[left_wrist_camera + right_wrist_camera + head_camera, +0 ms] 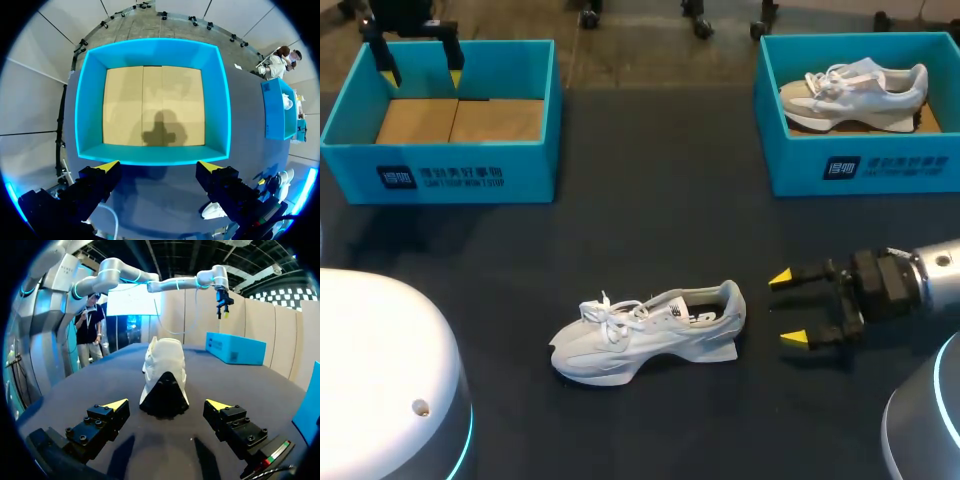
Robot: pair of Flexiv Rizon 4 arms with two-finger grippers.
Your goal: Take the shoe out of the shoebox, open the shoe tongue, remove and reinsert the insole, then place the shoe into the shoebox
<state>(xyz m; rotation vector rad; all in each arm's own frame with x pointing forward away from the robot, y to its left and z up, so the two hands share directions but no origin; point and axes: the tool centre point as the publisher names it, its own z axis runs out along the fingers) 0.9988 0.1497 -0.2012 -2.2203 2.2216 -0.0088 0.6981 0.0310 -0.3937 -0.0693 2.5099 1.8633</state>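
The shoe is seen just ahead of the right gripper, whose fingers are spread with nothing between them. The heel is turned toward it, the long axis running straight away along the tabletop. The shoe's top opening is shown only by the head view. Far beyond, the left gripper, likewise spread and empty, is held over the empty shoebox; the right arm is judged nearer.

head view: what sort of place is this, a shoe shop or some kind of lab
Probably a robot test bench, not a shop: the left gripper and right gripper at a dark table, with a teal left shoebox, a right shoebox and a loose shoe.
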